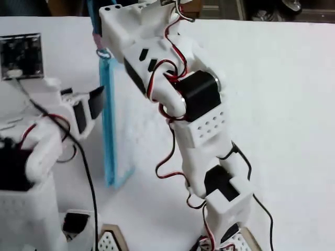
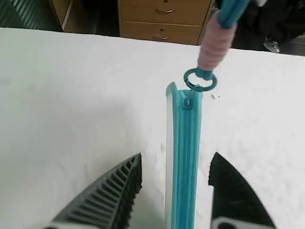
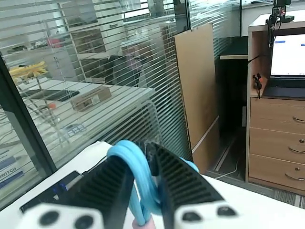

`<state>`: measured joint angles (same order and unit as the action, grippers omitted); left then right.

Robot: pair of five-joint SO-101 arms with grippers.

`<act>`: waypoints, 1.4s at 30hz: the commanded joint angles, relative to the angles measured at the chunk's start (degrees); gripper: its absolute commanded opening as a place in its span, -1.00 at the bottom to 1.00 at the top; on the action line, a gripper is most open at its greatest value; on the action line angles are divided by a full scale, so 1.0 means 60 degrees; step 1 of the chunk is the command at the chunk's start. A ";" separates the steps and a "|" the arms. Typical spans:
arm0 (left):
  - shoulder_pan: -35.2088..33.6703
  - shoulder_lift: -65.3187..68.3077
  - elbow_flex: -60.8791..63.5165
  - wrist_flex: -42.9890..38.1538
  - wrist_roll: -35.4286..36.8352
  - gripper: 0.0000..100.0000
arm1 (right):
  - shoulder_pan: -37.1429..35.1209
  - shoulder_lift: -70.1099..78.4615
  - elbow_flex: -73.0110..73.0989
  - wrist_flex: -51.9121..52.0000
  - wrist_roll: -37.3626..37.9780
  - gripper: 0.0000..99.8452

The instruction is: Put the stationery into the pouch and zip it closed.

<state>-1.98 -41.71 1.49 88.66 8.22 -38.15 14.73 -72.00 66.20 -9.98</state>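
The pouch [image 1: 109,130] stands on its edge on the white table, a long blue zip strip with a pale side. In the left wrist view its blue zip edge [image 2: 185,157] runs between my left gripper's [image 2: 176,160] open fingers, which do not touch it. The zip's ring pull [image 2: 198,78] sits at the far end, joined to a pink and blue strap [image 2: 214,43] that rises from it. My right gripper [image 3: 143,162] is shut on the blue strap loop [image 3: 125,150], above the pouch's far end [image 1: 98,31]. The left gripper [image 1: 97,102] is beside the pouch's middle.
The right arm's white links and red wires [image 1: 193,120] cross the table's middle, close to the pouch. A small circuit board [image 1: 21,55] sits on the left arm. A wooden drawer cabinet [image 2: 164,19] stands beyond the table's far edge.
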 commanded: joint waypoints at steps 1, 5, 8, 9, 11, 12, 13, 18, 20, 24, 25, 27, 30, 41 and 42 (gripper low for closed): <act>0.0286 0.0110 0.0513 -0.0571 0.0132 -0.51 | -0.0125 -0.0418 -0.0147 -0.0256 -0.0059 -0.97; 0.0637 0.0476 0.1201 -0.1582 0.0894 -0.50 | -0.0110 -0.0447 -0.0147 -0.0256 -0.0059 -0.97; 0.0418 0.0989 0.1553 -0.2374 0.1421 -0.51 | -0.0081 -0.0447 -0.0147 -0.0256 -0.0073 -0.97; 0.0286 0.1150 0.1538 -0.2491 0.1700 -0.53 | -0.0051 -0.0447 -0.0147 -0.0256 -0.0073 -0.97; 0.0037 0.1282 0.1495 -0.2681 0.2081 -0.63 | -0.0037 -0.0447 -0.0147 -0.0242 -0.0059 -0.97; -0.0007 0.1282 0.1495 -0.2740 0.2095 -0.72 | -0.0007 -0.0432 -0.0147 -0.0242 -0.0059 -0.97; -0.0007 0.1311 0.1451 -0.2755 0.2081 -0.82 | 0.0095 -0.0432 -0.0147 -0.0256 -0.0088 -0.97; 0.0535 0.1341 0.1509 -0.2696 0.0747 -0.96 | 0.0374 -0.0330 -0.0132 -0.0271 -0.0117 -0.97; 0.0769 0.1311 0.1495 -0.2520 0.0747 -0.96 | 0.0476 -0.0330 -0.0132 -0.0300 -0.0117 -0.97; 0.1048 0.1297 0.1495 -0.2447 0.0733 -0.96 | 0.0799 -0.0330 -0.0132 -0.0725 -0.0117 -0.97; 0.1048 0.1297 0.1480 -0.2418 0.0733 -0.96 | 0.0872 -0.0330 -0.0132 -0.0828 -0.0117 -0.97; 0.1048 0.1267 0.1407 -0.2256 0.0718 -0.96 | 0.1048 -0.0330 -0.0103 -0.1004 -0.0117 -0.97; 0.1048 0.1048 0.1304 -0.1846 0.0440 -0.96 | 0.1267 -0.0330 -0.0073 -0.1253 -0.0117 -0.97; 0.2059 -0.0300 -0.0733 -0.0337 0.0088 -0.96 | 0.2278 0.0007 -0.0059 -0.3216 -0.0103 -0.97; 0.2337 -0.0330 -0.0952 -0.0220 -0.0073 -0.96 | 0.2454 0.0139 -0.0059 -0.3407 -0.0103 -0.97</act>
<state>8.57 -41.54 0.88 85.76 9.10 -26.37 15.08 -72.00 49.49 -9.98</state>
